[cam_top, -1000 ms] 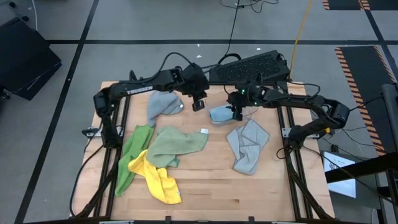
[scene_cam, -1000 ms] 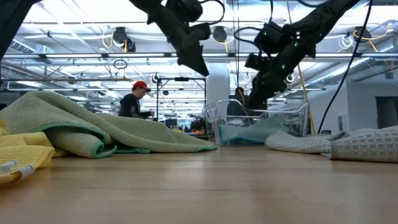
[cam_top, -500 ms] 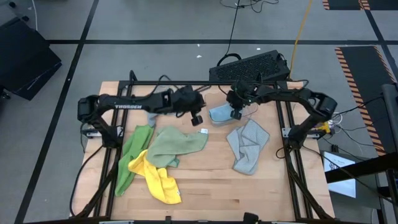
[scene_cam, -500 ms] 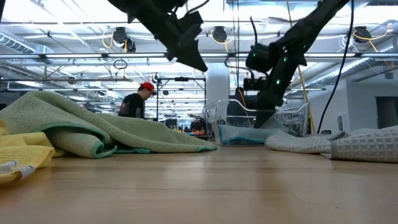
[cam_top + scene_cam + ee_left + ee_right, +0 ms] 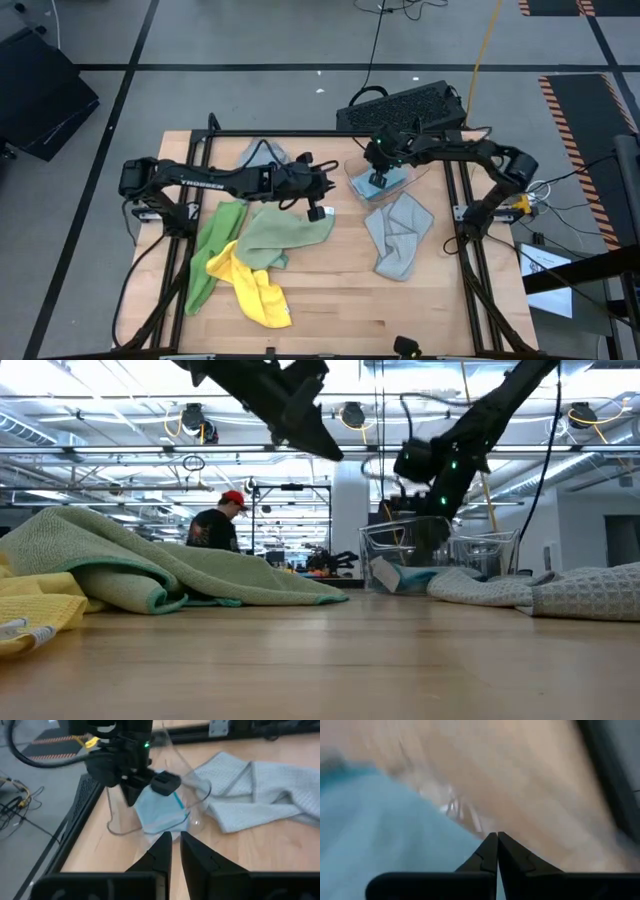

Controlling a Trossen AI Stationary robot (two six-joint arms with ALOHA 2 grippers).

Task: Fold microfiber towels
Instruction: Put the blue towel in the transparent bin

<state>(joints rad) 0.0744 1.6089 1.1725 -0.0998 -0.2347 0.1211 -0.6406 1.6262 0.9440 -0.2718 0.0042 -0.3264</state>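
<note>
The wooden surface [image 5: 340, 290] carries most of the microfiber towels spread loose: a grey towel [image 5: 398, 235] on the right side, a sage green towel [image 5: 280, 232] near the middle, a bright green towel [image 5: 212, 250] and a yellow towel [image 5: 255, 290] toward the left front, and a second grey towel [image 5: 262, 153] at the back. The clear plastic bin [image 5: 378, 185] stands at the back right with the light blue towel [image 5: 160, 815] inside it.

The right pincer [image 5: 378, 183] reaches down into the bin, its tips pressed together just at the blue cloth; whether any fabric is pinched I cannot tell. The left pincer [image 5: 318, 205] hovers over the sage green towel's far edge, fingers nearly together and empty.

The step looks like drawing the blue towel out to fold. Doing it well likely means a firm pinch on one corner and a straight upward lift, so the light bin does not come along or tip.
</note>
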